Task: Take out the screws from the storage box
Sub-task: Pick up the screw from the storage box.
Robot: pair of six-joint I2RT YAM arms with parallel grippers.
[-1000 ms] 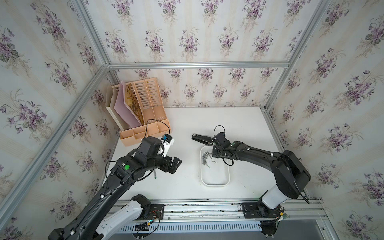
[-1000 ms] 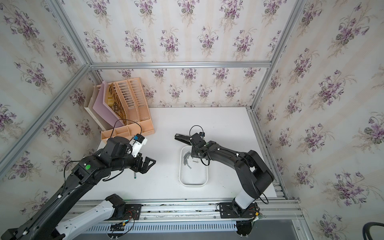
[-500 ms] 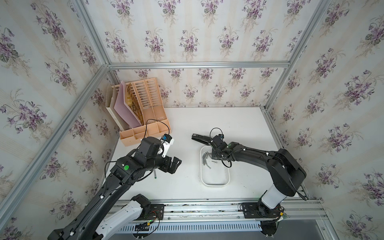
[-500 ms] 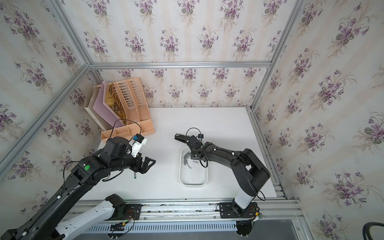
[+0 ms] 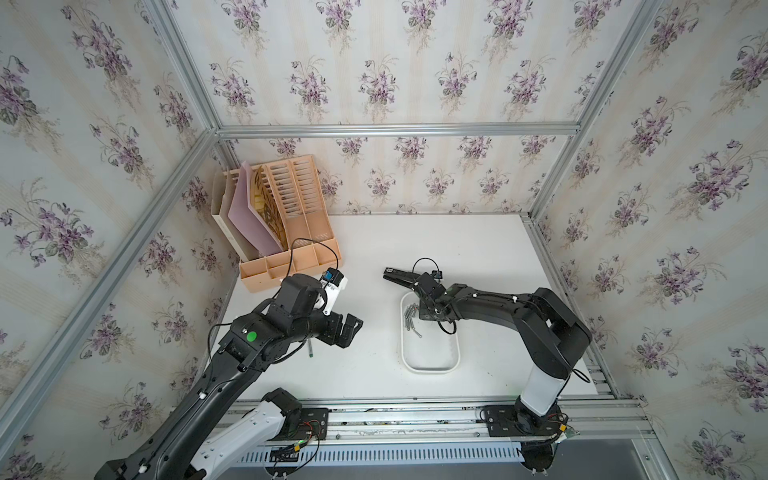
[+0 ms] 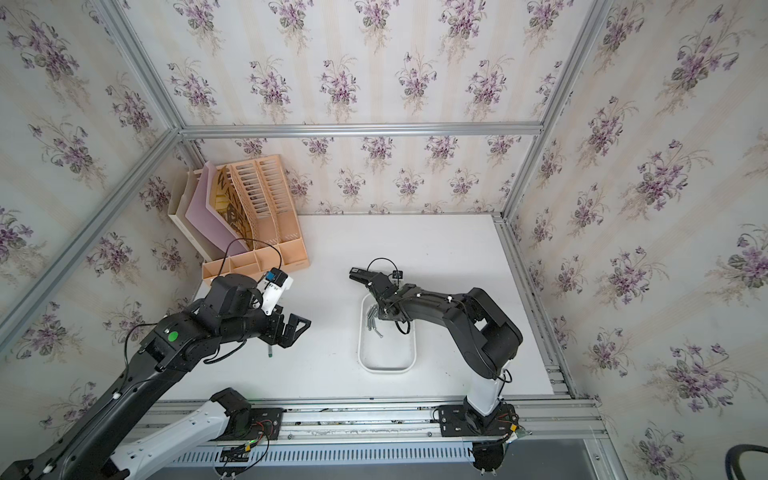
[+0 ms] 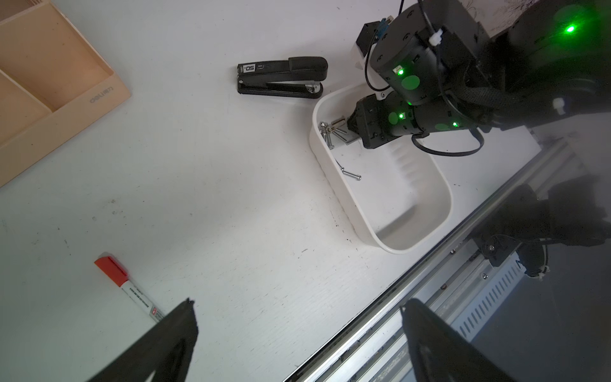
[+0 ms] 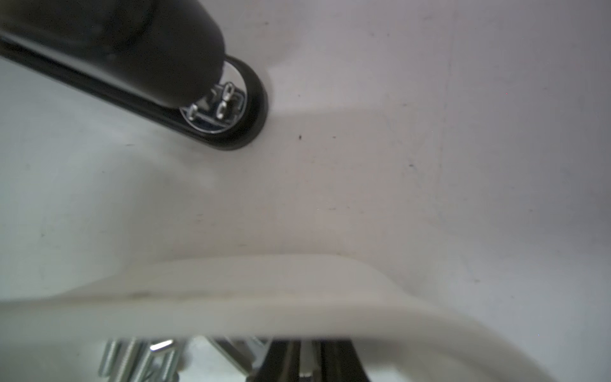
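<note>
Place: robot lab test cell (decorated home-style)
Walls: floral wallpaper panels (image 5: 374, 62) in aluminium framing (image 5: 395, 129)
Fixtures: robot arms (image 5: 490, 300) on metal rail (image 5: 415, 415), white tabletop (image 5: 436, 241)

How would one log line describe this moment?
right gripper: jaws shut, among screws in storage box | left gripper: jaws open, over table

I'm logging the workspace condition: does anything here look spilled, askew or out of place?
Nothing is spilled: the screws all lie inside the storage box, mostly bunched at its end by the stapler. Only a red-capped marker and the stapler lie loose on the table.
</note>
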